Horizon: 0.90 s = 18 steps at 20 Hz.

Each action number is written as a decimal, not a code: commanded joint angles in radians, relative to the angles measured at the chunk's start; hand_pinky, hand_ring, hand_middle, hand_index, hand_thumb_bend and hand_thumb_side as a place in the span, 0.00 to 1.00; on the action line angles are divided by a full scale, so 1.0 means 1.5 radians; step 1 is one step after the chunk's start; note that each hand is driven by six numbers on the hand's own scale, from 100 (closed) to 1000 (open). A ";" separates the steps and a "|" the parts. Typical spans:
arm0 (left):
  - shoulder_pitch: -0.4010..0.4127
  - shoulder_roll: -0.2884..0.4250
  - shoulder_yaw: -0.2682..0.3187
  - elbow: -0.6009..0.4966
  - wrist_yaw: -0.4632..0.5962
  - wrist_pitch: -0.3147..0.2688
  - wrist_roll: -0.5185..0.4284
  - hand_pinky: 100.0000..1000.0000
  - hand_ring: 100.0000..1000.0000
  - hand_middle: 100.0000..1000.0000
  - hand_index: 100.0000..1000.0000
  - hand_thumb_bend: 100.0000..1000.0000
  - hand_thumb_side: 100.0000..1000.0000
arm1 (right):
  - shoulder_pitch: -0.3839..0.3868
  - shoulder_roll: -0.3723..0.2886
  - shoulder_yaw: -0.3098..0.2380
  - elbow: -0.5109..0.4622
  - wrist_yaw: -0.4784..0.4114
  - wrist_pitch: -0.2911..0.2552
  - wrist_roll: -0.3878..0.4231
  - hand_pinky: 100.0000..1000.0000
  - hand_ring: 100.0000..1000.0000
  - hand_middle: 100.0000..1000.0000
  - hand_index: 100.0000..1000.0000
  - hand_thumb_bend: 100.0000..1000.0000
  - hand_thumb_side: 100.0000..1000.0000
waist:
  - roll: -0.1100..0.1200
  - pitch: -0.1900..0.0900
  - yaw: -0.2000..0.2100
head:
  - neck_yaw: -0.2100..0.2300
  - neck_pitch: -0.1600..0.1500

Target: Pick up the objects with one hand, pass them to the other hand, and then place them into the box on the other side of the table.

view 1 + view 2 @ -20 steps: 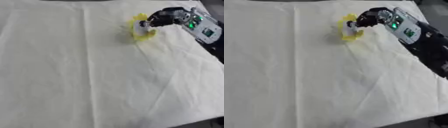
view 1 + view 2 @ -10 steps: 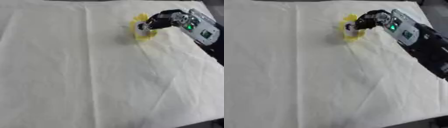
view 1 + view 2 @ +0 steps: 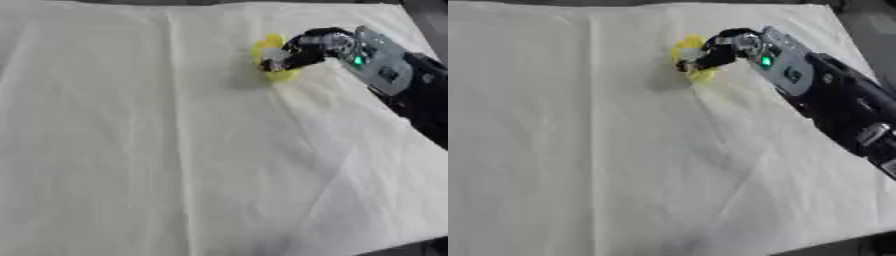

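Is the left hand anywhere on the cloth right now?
No: only the right hand shows, reaching in from the right to the yellow object on the white cloth; no left hand appears.

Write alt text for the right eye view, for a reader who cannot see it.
The right robot hand, on a black arm reaching in from the right, has its fingers curled around a small yellow object near the far edge of a table covered in a creased cream cloth. No box or left hand shows.
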State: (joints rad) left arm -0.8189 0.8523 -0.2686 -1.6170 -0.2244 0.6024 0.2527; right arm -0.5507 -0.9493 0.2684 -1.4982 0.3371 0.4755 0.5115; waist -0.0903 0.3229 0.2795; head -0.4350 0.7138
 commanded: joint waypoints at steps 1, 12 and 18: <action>-0.010 0.019 0.009 -0.007 0.003 0.001 0.003 0.75 0.68 0.64 0.69 0.24 0.27 | -0.009 -0.012 -0.006 0.002 0.014 0.005 0.007 0.87 0.78 0.59 0.75 0.50 0.34 | -0.003 -0.017 -0.001 | -0.001 -0.008; -0.005 0.018 0.008 -0.005 0.005 0.004 0.004 0.75 0.68 0.64 0.68 0.24 0.27 | -0.012 -0.015 -0.015 -0.018 -0.128 0.104 -0.152 0.77 0.55 0.37 0.54 0.05 0.05 | 0.003 -0.022 -0.007 | -0.002 -0.005; -0.003 0.019 0.008 -0.003 0.004 0.006 0.005 0.75 0.68 0.64 0.68 0.25 0.27 | -0.010 -0.023 -0.017 -0.027 -0.183 0.110 -0.188 0.76 0.52 0.34 0.50 0.02 0.00 | 0.004 -0.025 -0.009 | -0.001 -0.002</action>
State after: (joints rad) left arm -0.8107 0.8523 -0.2686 -1.6167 -0.2212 0.6092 0.2583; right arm -0.5542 -0.9454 0.2585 -1.5196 0.0796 0.6394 0.2434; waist -0.0900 0.3229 0.2660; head -0.4351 0.7114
